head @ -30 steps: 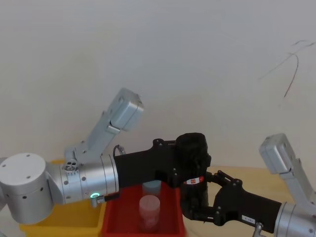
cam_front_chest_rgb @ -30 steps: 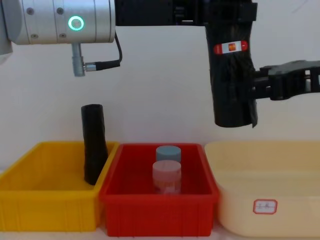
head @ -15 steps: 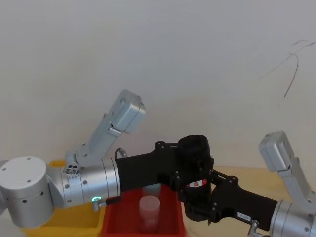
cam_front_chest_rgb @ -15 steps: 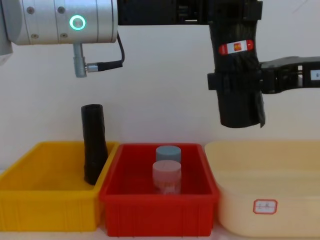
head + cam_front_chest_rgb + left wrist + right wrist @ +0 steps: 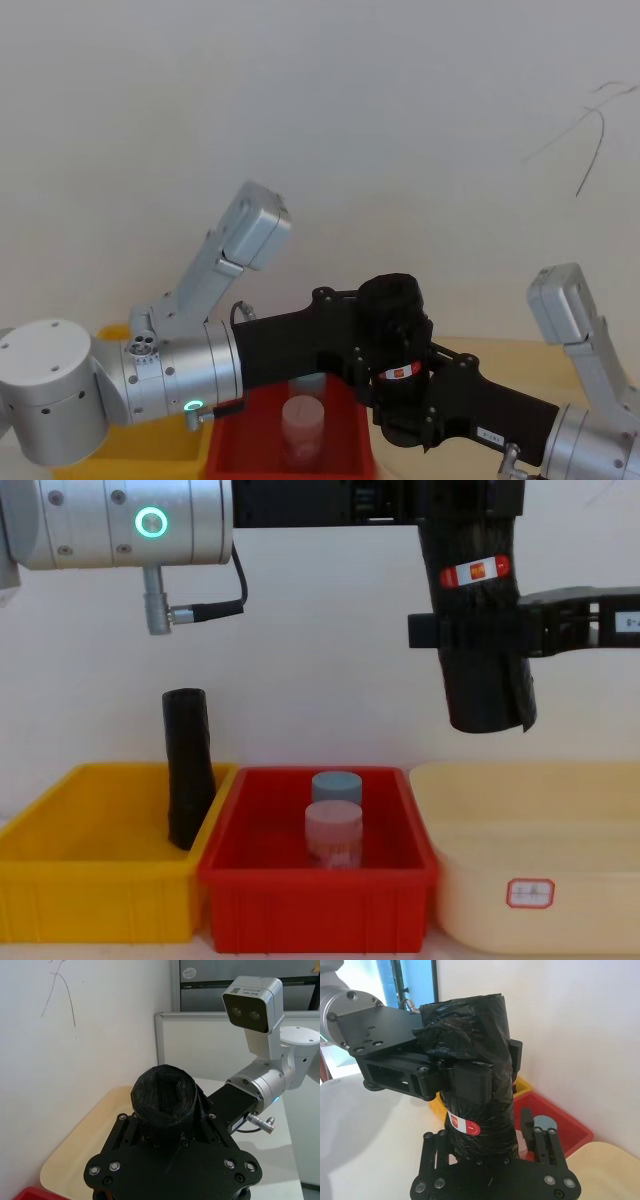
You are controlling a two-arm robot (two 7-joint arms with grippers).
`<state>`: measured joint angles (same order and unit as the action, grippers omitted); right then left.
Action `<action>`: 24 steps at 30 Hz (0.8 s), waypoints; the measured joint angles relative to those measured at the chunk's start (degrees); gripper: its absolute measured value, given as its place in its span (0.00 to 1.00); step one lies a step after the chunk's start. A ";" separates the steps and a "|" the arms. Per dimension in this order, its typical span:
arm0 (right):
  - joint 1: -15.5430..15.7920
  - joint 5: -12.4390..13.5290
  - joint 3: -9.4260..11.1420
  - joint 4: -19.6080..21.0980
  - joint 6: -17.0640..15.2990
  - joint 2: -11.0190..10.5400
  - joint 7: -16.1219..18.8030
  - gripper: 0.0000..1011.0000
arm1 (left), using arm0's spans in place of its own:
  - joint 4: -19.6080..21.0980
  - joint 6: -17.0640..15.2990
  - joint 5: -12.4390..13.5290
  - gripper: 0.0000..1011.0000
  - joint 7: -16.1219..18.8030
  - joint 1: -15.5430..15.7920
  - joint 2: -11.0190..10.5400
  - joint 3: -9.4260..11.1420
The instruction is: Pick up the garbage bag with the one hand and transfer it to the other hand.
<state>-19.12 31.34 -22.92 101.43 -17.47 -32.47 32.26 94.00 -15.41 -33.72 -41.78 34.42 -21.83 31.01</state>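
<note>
Handover in progress: left tool (image 5: 468, 505) clamps the top of the garbage bag (image 5: 487, 695), upright in mid-air, while right tool (image 5: 480, 630) surrounds its middle, grip unclear, and should clamp firmly before left releases.

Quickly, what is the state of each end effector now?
Left end effector: closed on the garbage bag, near its top.
Right end effector: partly open around it below the label.
</note>
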 joint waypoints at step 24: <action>-1.00 1.02 -1.24 -0.67 1.12 -0.42 0.16 0.51 | -0.12 -0.93 -1.56 0.37 0.58 0.15 -0.28 0.06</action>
<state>-20.13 32.36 -24.16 100.75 -16.35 -32.89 32.42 93.87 -16.34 -35.29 -41.19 34.57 -22.11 31.07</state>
